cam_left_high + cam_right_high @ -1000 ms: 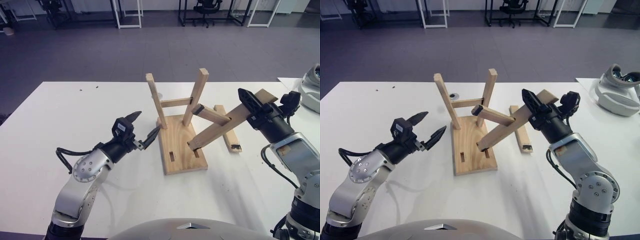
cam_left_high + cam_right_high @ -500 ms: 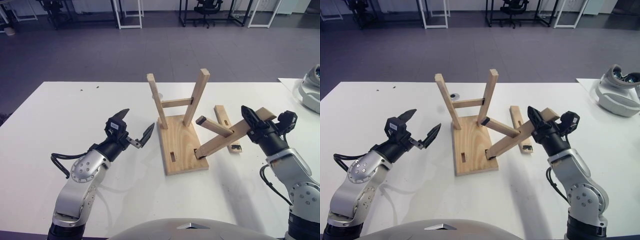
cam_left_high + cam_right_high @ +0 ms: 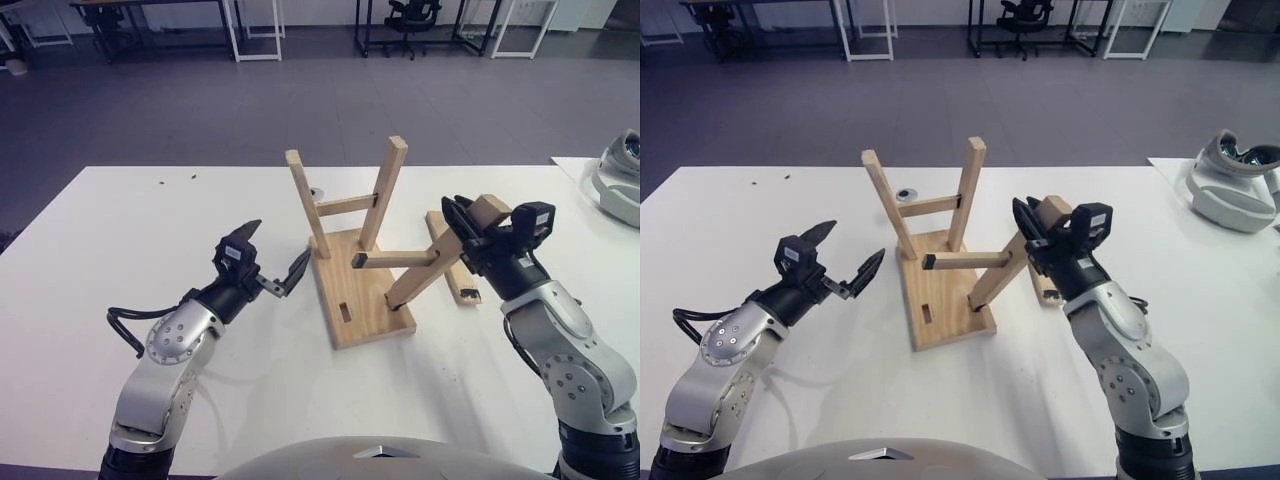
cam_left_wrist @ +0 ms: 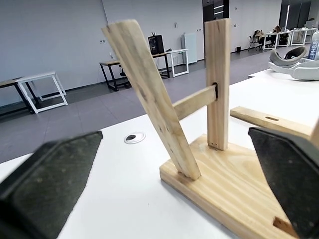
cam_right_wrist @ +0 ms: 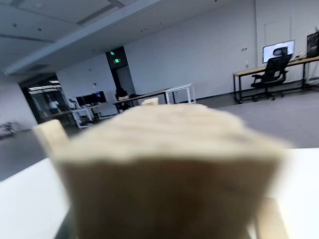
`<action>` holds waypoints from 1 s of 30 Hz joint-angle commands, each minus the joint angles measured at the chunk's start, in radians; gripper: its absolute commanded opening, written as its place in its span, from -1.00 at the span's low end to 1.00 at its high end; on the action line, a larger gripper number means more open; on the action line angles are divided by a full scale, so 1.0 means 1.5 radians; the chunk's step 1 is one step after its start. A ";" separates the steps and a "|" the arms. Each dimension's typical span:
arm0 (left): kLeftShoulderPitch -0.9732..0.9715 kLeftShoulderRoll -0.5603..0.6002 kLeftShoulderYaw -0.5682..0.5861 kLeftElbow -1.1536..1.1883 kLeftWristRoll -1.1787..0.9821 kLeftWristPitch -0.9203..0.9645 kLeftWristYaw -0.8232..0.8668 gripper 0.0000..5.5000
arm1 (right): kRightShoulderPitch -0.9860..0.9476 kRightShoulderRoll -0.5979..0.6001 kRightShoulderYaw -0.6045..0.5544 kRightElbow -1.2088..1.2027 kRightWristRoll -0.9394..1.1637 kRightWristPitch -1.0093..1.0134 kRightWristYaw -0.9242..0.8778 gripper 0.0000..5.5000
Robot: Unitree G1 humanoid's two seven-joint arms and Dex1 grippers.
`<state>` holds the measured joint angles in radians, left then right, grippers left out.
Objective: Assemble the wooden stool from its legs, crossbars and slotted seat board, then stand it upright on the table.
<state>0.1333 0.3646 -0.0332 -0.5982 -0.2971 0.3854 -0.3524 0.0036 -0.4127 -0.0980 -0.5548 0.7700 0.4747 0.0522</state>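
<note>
The slotted seat board (image 3: 371, 308) lies flat on the white table (image 3: 150, 230). Two legs (image 3: 305, 205) (image 3: 383, 195) stand in its far end, joined by a crossbar (image 3: 347, 205). My right gripper (image 3: 472, 224) is shut on the top of a third leg (image 3: 425, 268). That leg leans, with its lower end on the board's near right corner. Its own crossbar (image 3: 395, 259) sticks out level toward the left. I cannot tell if the leg's end sits in a slot. My left gripper (image 3: 277, 245) hangs open just left of the board, holding nothing. A loose leg (image 3: 457, 277) lies behind the held one.
A white headset (image 3: 620, 180) rests at the table's far right edge. A small round grommet (image 3: 318, 192) sits in the tabletop behind the stool. The table's left half and front strip are bare. Desks and chairs stand on the floor beyond.
My right gripper swung the held leg steeper and leftward; its crossbar now points level to the left. My left gripper drew back from the board's edge and stays open.
</note>
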 commanded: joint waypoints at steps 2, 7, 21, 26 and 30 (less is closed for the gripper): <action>-0.029 0.009 -0.011 0.020 0.031 0.010 0.001 0.96 | 0.014 -0.034 0.101 0.090 -0.146 0.095 -0.029 -0.60; -0.035 0.002 -0.032 0.040 0.048 0.003 -0.001 0.96 | -0.007 -0.026 0.126 0.117 -0.172 0.086 0.008 -0.60; -0.057 -0.009 -0.024 0.084 0.057 -0.019 -0.003 0.96 | -0.143 0.040 0.032 0.098 -0.098 0.047 0.073 -0.36; -0.063 -0.012 -0.024 0.095 0.059 -0.027 -0.001 0.96 | -0.194 0.053 -0.016 0.067 -0.080 0.023 0.085 0.04; -0.070 -0.013 -0.017 0.106 0.060 -0.033 0.000 0.96 | -0.269 0.015 -0.075 0.020 -0.042 0.039 0.089 0.32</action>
<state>0.0495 0.3464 -0.0687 -0.4497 -0.2233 0.3411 -0.3539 -0.3100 -0.3493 -0.1561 -0.4807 0.6681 0.5153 0.1842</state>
